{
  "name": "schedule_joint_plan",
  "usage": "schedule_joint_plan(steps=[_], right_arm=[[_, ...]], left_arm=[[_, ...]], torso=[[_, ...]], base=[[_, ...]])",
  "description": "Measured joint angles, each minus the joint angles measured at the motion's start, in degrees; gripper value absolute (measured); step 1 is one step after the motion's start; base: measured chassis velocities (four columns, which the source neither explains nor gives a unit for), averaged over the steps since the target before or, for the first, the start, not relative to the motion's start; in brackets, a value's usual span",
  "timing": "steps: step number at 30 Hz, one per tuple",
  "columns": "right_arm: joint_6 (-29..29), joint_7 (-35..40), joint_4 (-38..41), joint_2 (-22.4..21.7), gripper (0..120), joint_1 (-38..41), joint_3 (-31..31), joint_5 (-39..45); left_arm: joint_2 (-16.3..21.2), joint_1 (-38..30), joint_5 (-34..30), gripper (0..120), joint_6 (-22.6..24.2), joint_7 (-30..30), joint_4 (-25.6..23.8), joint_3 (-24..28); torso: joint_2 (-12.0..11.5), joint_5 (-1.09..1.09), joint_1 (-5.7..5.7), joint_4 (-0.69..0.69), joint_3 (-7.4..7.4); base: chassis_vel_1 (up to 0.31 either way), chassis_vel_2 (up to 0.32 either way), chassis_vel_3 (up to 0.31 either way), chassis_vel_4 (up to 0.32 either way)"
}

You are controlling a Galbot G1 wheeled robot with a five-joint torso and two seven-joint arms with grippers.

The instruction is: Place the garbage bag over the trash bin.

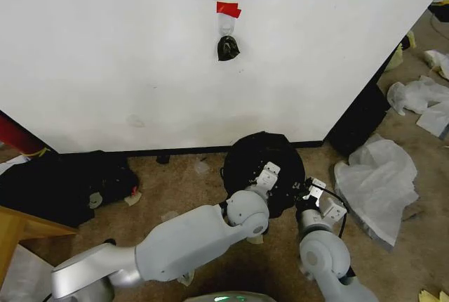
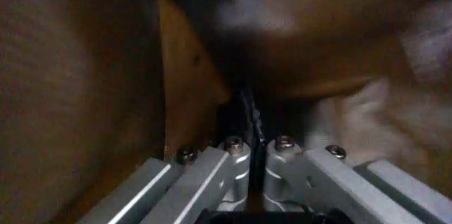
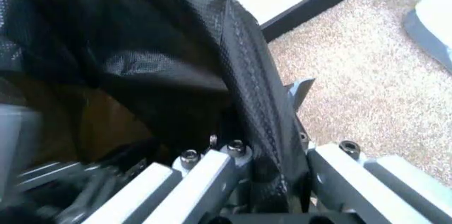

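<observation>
The black garbage bag (image 1: 261,160) forms a round dark mound on the carpet at the foot of the wall. The trash bin is hidden beneath it. My left gripper (image 1: 269,173) reaches over the bag's near side. In the left wrist view the left gripper (image 2: 254,144) is shut on a thin black edge of the garbage bag (image 2: 249,108). My right gripper (image 1: 313,189) sits at the bag's right side. In the right wrist view the right gripper (image 3: 272,150) is shut on a fold of the garbage bag (image 3: 247,75).
A white wall (image 1: 140,56) with a black baseboard stands right behind the bag. A small black bundle (image 1: 227,48) hangs on it under red tape. Dark bags (image 1: 70,182) lie at the left, crumpled white plastic (image 1: 379,175) at the right, a wooden corner (image 1: 14,228) near left.
</observation>
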Motion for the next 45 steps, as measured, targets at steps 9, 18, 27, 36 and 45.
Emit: schedule_joint_plan(steps=[9, 18, 27, 36, 45], right_arm=[[0.3, -1.1, 0.8, -0.3, 0, -1.3, -0.7, -1.6], [0.2, -2.8, 3.8, -1.4, 0, -4.2, -0.4, -1.6], [0.5, -3.3, 4.6, -1.1, 0, -4.9, -0.7, -0.6], [0.3, -2.7, 4.0, -1.1, 0, -4.5, -0.1, 1.1], [-0.1, -2.0, 4.5, -1.0, 0, -3.8, 0.2, 2.9]], left_arm=[[-3.0, -2.3, -0.4, 0, -0.1, 1.6, 5.7, 1.5], [-5.9, -3.3, -2.7, 0, 2.3, 0.9, 12.3, 0.9], [-6.6, -2.9, -4.9, 0, 2.6, 0.7, 13.3, 0.3], [-4.4, -2.5, -5.3, 0, 2.3, 0.0, 9.7, 0.7], [-4.2, -2.4, -6.6, 0, 3.5, -1.6, 7.4, 2.8]], torso=[[0.0, 0.0, 0.0, 0.0, 0.0], [0.0, 0.0, 0.0, 0.01, 0.0], [0.0, 0.0, -0.01, 0.0, 0.0], [0.0, 0.0, 0.0, 0.01, 0.0], [0.0, 0.0, -0.01, 0.0, 0.0]], base=[[0.0, 0.0, 0.0, 0.0], [0.0, 0.0, 0.0, 0.0], [0.0, 0.0, 0.0, 0.0], [0.0, 0.0, 0.0, 0.0], [0.0, 0.0, 0.0, 0.0]])
